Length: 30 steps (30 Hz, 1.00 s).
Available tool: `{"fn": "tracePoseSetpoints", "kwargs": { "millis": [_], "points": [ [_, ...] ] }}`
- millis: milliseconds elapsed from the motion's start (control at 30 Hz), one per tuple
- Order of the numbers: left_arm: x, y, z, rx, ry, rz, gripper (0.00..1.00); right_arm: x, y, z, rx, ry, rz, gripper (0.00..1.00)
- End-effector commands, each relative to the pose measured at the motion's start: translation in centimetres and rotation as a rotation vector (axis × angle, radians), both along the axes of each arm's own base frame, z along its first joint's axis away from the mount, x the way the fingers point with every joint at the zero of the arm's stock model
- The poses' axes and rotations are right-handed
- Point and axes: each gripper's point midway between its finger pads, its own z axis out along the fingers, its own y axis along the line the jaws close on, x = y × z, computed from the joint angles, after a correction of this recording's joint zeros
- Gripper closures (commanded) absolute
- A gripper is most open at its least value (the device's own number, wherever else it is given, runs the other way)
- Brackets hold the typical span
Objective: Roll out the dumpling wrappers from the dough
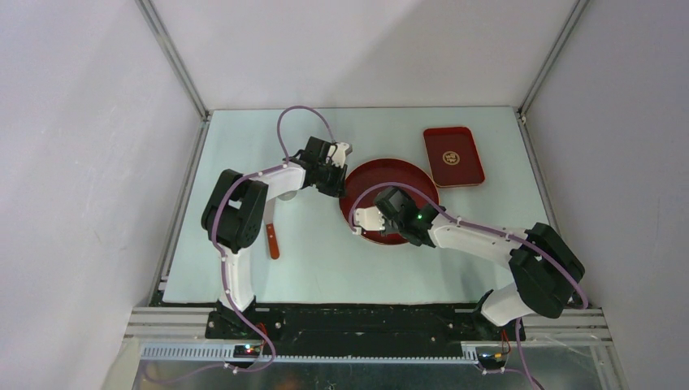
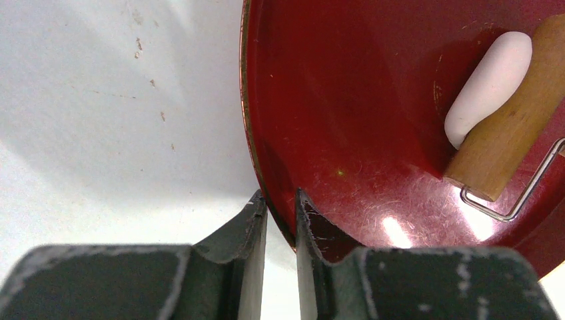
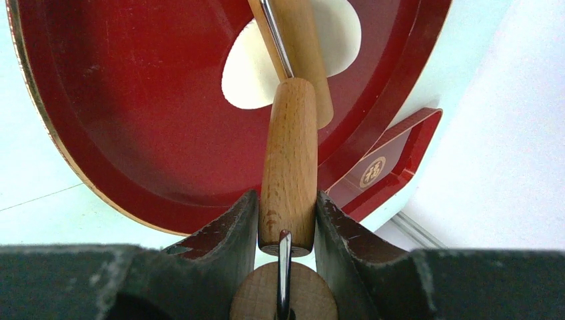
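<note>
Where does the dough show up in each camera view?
Top external: not visible; the right arm covers it above the round red plate.
Left wrist: upper right, the dough beside the roller.
Right wrist: top centre, dough flattened under the roller.
Shared landmark: the round red plate, in all three.

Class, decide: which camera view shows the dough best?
Right wrist: the dough lies visible on the red plate, on both sides of the rolling pin. Left wrist shows only one side of it; the top view hides it under the right arm.
</note>
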Motion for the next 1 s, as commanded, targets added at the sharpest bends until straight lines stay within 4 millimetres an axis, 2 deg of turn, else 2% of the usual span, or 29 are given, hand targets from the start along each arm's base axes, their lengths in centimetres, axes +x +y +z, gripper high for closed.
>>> {"fn": "tracePoseSetpoints", "kwargs": {
  "millis": [0, 967],
  "points": [
    [0.4, 0.5, -0.4, 0.011, -0.001, 0.004, 0.77, -6.0, -3.1, -5.5, -0.145, 0.308, 0.033, 1.0],
    [0.4, 0.5, -0.4, 0.011, -0.003, 0.004, 0.77, -7.7, -3.5, -4.6, -0.116, 0.349, 0.016, 1.0]
  ]
}}
